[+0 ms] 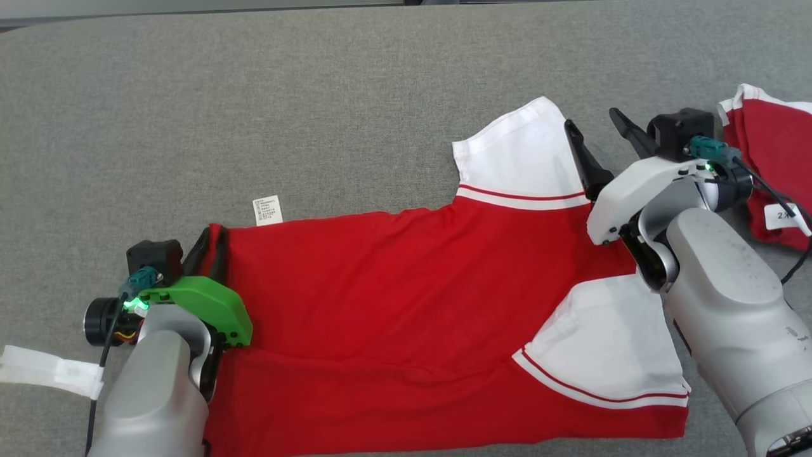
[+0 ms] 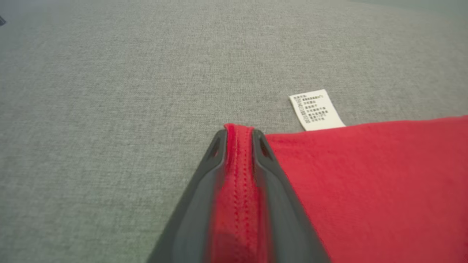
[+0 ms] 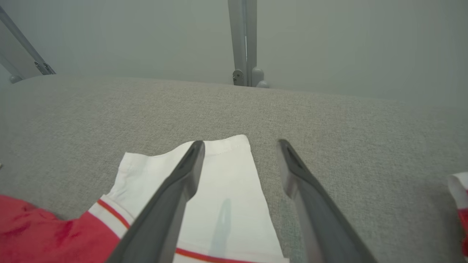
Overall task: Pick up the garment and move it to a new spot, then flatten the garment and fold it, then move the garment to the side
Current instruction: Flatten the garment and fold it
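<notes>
Between the two dark fingers of the left gripper [image 2: 239, 136] sits the red hem of the garment [image 1: 380, 285], not yet pinched tight at one corner. The rest of the shirt spreads flat on the grey table [image 1: 190, 95], off to the right of those jaws, and a white care label [image 2: 316, 109] pokes out just past the tips. The right gripper [image 1: 593, 119] stands spread wide and holds nothing, with one finger above the far white sleeve [image 3: 230, 171]. Another red-and-white piece [image 1: 774, 146] lies well apart on its outer side.
</notes>
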### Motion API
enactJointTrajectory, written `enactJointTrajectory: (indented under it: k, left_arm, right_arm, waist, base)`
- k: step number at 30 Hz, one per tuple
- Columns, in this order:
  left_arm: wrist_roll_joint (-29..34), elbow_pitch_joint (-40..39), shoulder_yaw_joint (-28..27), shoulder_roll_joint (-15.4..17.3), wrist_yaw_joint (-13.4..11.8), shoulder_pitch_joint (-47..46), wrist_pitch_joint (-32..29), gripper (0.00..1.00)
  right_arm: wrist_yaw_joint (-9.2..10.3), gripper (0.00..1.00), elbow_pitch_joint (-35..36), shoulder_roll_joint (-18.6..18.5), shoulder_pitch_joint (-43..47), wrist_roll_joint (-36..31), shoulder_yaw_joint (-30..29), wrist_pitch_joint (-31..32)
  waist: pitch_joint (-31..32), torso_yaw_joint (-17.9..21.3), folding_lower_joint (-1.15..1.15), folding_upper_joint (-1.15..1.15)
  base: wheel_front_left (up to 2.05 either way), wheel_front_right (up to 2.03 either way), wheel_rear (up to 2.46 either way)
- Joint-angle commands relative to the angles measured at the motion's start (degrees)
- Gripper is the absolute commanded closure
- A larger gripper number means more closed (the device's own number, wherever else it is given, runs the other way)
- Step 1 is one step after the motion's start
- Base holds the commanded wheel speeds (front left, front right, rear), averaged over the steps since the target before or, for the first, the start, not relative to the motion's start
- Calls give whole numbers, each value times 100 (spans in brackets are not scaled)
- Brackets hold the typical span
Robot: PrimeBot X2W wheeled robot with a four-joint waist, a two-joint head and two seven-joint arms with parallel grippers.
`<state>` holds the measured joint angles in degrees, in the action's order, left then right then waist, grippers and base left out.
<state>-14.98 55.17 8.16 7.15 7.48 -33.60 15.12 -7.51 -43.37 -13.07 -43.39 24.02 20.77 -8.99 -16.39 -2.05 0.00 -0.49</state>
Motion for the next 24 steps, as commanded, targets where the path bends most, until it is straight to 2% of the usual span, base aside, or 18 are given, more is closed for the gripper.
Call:
enactJointTrajectory:
  k: [1, 2, 10, 20, 21, 22, 23, 24]
  left_arm:
    - [-43, -10, 50, -6, -2, -129, -1, 89]
    - [-47, -29, 67, -8, -2, -150, -1, 100]
    - [-85, -390, 246, -164, -3, -227, 0, 100]
    - [-175, -648, 630, -358, -3, -338, 0, 100]
    - [-174, -653, 645, -358, -3, -349, 0, 100]
    - [-180, -655, 655, -358, -3, -356, 0, 100]
    - [-190, -656, 657, -361, -3, -353, -1, 100]
    - [-187, -654, 650, -363, -3, -342, -1, 100]
  right_arm:
    - [5, 0, -90, -13, -131, 48, 30, 82]
    - [5, 0, -156, -7, -194, 86, 46, 144]
    - [5, 0, -820, -30, -811, 364, 132, 738]
    - [5, 0, -1787, -120, -1435, 237, 157, 1193]
    - [5, 25, -1851, -106, -1459, 236, 174, 1198]
    - [5, 65, -1901, -105, -1478, 243, 182, 1175]
    - [5, 100, -1949, -103, -1473, 257, 179, 1141]
    - [5, 100, -1985, -103, -1463, 234, 210, 1086]
  waist:
    - [-101, -85, 0, 49]
    - [-127, -105, 0, 49]
    - [-359, -403, 0, 49]
    - [-603, -835, 0, 49]
    - [-610, -850, 0, 49]
    - [-612, -857, 0, 49]
    - [-606, -859, 0, 49]
    - [-595, -849, 0, 49]
  base:
    - [0, 0, 0]
    - [0, 0, 0]
    - [0, 0, 0]
    - [0, 0, 0]
    - [0, 0, 0]
    - [0, 0, 0]
    - [0, 0, 0]
    - [0, 0, 0]
